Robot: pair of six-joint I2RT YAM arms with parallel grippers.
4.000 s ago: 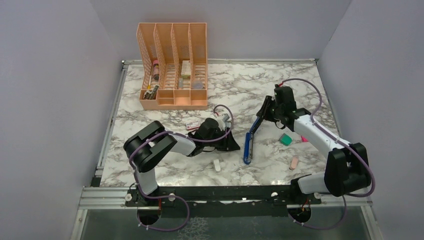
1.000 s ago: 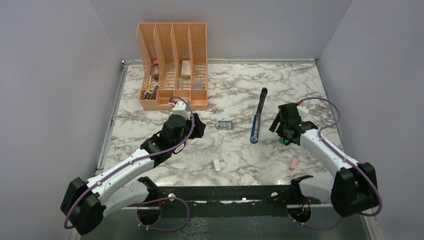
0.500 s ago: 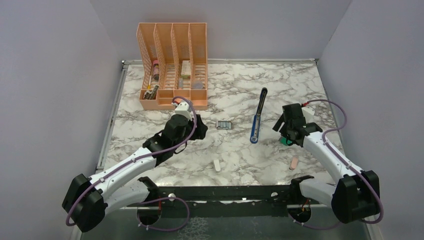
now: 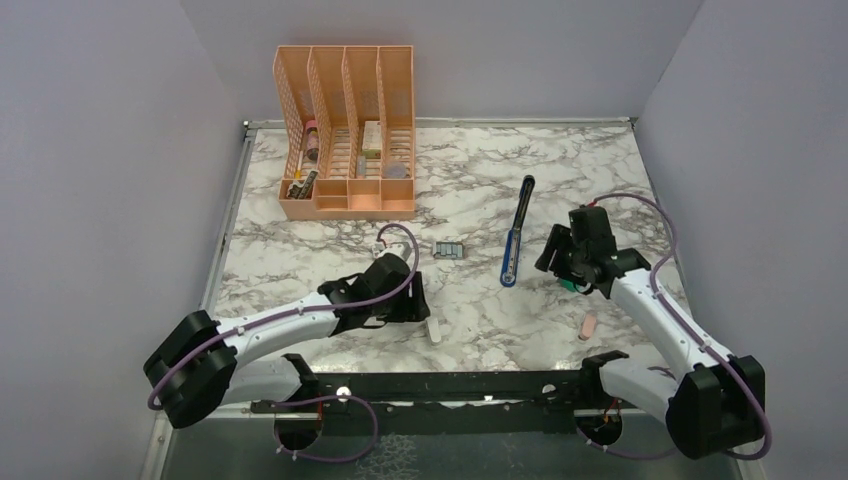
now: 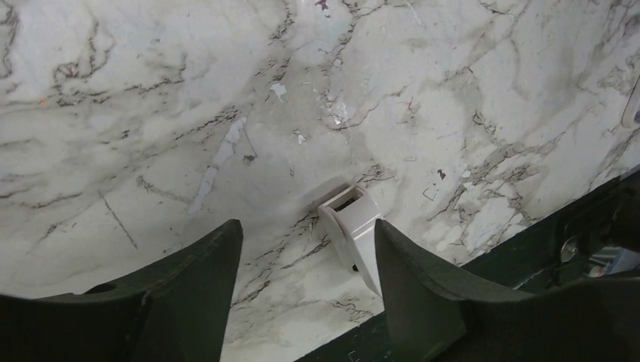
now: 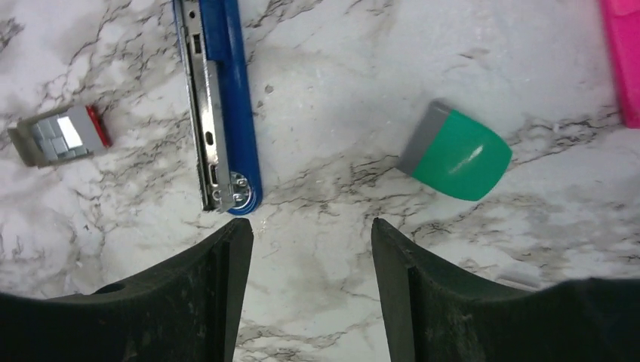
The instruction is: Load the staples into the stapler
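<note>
Marbled tabletop, pale lilac walls

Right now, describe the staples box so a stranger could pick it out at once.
Find the peach organizer at the back left, then the long blue stapler lying opened out mid-table. The staples box lies alone just left of it: a small grey tray with a red end and silvery staples showing, far shorter than the stapler.

Blue stapler near staples on table
</note>
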